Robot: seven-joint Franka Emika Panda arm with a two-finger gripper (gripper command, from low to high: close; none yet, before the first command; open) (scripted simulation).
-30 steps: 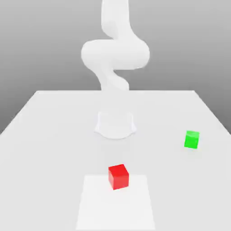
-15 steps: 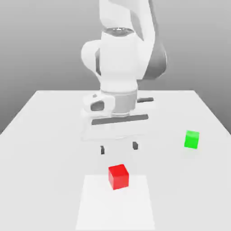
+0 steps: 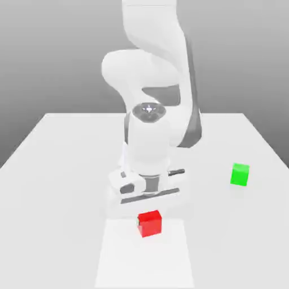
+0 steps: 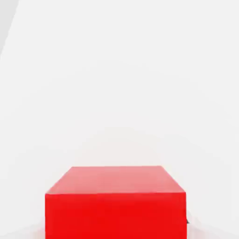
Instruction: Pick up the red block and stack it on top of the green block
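1. The bench carries both blocks, and the coming move turns on one line across it: from the end effector, the green block lies well apart, toward the exterior view's right and farther from that camera.
2. The arm bends forward from its base, its wrist above the red block, hand pointing down. The hand's wide axis runs across the exterior view, rising slightly toward its right.
3. The pale patch has the red block at its far edge.
4. The end effector is closed on the red block, with its fingers at opposite sides.
5. The red block looks upright and level; being a cube, it offers no long axis. The next move likely calls for a lift, then a sideways carry above the green block.
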